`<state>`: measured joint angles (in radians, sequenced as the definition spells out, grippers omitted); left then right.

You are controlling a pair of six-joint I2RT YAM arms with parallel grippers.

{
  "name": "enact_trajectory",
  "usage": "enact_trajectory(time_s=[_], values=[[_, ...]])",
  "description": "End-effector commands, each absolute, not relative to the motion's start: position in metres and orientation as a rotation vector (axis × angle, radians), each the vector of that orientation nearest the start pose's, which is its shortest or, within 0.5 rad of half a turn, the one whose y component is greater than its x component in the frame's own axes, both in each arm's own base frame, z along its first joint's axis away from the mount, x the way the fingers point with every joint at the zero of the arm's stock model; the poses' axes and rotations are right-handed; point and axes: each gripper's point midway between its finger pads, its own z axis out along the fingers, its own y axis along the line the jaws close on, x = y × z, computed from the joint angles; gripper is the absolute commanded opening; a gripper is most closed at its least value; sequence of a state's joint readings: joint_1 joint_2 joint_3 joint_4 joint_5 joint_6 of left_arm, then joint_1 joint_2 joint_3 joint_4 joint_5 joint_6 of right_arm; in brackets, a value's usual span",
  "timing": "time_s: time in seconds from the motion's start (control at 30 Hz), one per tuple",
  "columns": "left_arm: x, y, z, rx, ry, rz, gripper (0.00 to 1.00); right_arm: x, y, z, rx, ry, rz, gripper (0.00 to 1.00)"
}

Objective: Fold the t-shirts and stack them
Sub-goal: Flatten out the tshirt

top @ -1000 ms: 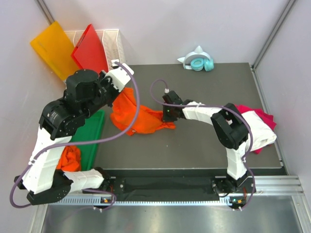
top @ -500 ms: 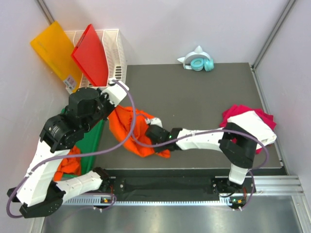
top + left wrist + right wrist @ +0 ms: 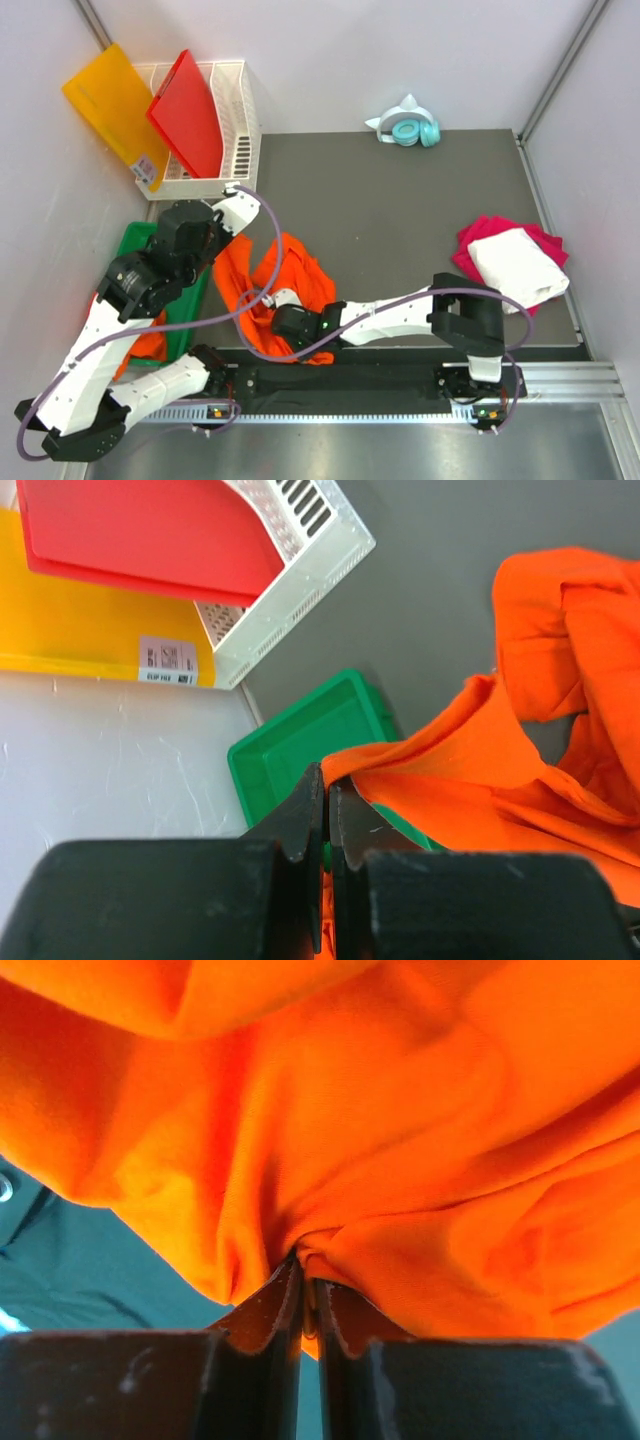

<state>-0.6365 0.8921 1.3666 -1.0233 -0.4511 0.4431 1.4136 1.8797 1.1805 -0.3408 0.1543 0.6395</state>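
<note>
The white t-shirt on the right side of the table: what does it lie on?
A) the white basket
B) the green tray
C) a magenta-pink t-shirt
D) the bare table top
C: in the top view the folded white t-shirt lies on the magenta-pink t-shirt, whose edges show around it.

Grey tabletop [image 3: 420,200], pale walls [image 3: 330,50]

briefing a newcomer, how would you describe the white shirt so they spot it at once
Go to the right edge of the dark mat, where a pink shirt lies. The white shirt sits folded on it, the only white cloth among pink and orange.
</note>
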Motion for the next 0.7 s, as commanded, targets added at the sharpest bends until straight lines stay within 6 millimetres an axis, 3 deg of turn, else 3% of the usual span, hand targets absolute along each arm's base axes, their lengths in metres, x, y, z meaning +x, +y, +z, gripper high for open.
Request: enact_trajectory(time_s=[0.0, 0.03, 0.07, 0.13, 0.17, 0.2, 0.3, 0.4, 0.53, 0.57, 0.6, 0.67], values=[[0.236, -0.046, 0.344, 0.750, 1.866, 0.401, 0.00, 0.097, 0.429, 0.070, -0.822, 2.403, 0.556, 0.18], [0.236, -0.045, 0.341, 0.746, 1.872, 0.403, 0.00, 0.115, 0.422, 0.081, -0.752, 2.386, 0.539, 0.27], [0.237, -0.045, 0.339, 0.746, 1.877, 0.404, 0.00, 0.131, 0.416, 0.105, -0.680, 2.335, 0.544, 0.47], [0.237, -0.046, 0.338, 0.744, 1.876, 0.398, 0.00, 0.160, 0.402, 0.125, -0.606, 2.297, 0.515, 0.71], [0.237, -0.045, 0.338, 0.741, 1.875, 0.396, 0.00, 0.174, 0.393, 0.142, -0.553, 2.255, 0.488, 0.81], [0.237, -0.046, 0.338, 0.739, 1.874, 0.391, 0.00, 0.185, 0.391, 0.155, -0.527, 2.228, 0.474, 0.85], [0.238, -0.049, 0.337, 0.737, 1.875, 0.372, 0.00, 0.222, 0.377, 0.180, -0.459, 2.173, 0.419, 0.88], [0.240, -0.052, 0.335, 0.730, 1.883, 0.359, 0.00, 0.259, 0.368, 0.189, -0.395, 2.155, 0.374, 0.87], [0.242, -0.055, 0.332, 0.713, 1.895, 0.328, 0.00, 0.288, 0.376, 0.184, -0.396, 2.155, 0.356, 0.79], [0.243, -0.056, 0.331, 0.712, 1.898, 0.323, 0.00, 0.291, 0.382, 0.171, -0.418, 2.176, 0.344, 0.72], [0.243, -0.056, 0.329, 0.711, 1.903, 0.321, 0.00, 0.297, 0.388, 0.173, -0.416, 2.174, 0.355, 0.69], [0.242, -0.057, 0.328, 0.713, 1.906, 0.315, 0.00, 0.298, 0.400, 0.153, -0.464, 2.208, 0.349, 0.65]])
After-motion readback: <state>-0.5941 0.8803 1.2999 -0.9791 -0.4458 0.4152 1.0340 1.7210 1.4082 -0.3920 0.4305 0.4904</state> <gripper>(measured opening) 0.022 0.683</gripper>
